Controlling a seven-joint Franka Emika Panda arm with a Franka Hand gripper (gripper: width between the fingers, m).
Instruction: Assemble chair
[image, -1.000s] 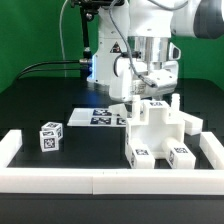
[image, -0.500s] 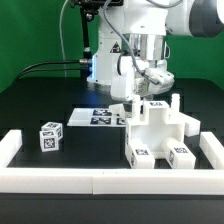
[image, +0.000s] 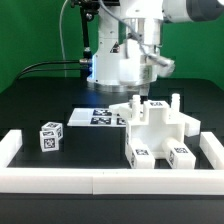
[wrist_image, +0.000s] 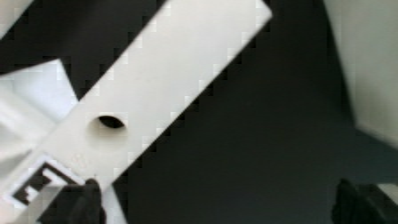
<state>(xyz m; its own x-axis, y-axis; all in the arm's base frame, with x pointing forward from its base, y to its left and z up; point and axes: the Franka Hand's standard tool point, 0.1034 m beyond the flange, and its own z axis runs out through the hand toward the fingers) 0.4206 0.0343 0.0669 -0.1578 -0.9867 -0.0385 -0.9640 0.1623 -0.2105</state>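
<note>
Arm (image: 128, 45) has lifted over the last second. The wrist was low over the part-built chair (image: 158, 130); now it hangs only a little higher. In the wrist view the fingers (wrist_image: 79, 203) stand wide apart with nothing between them but dark table and the edge of a panel.

I read this as an empty-handed move: the gripper was already open, and I am backing off. My guess is that the next job is fetching another loose part.

The chair sits inside the border rails (image: 100, 181), close to the rail on the exterior view's right. It has not shifted across the exterior pictures, as far as I can tell. Slim pegs (image: 177, 99) stand up from its top, and tags face the camera on its lower blocks.

Two tagged cubes lie together well apart from the chair toward the exterior view's left, untouched. The marker board (image: 98, 117) lies flat on the same side of the chair, nearer to it and farther from the camera.

Materials:
- Chair parts are matte white hard plastic, blocky and square-edged, with printed black-and-white tags.
- The flat panel (wrist_image: 151, 90) under the wrist is long and smooth, with one small round hole (wrist_image: 111, 122) and a tag near one end.
- The table (image: 35, 110) is matte black; the backdrop is green.
</note>
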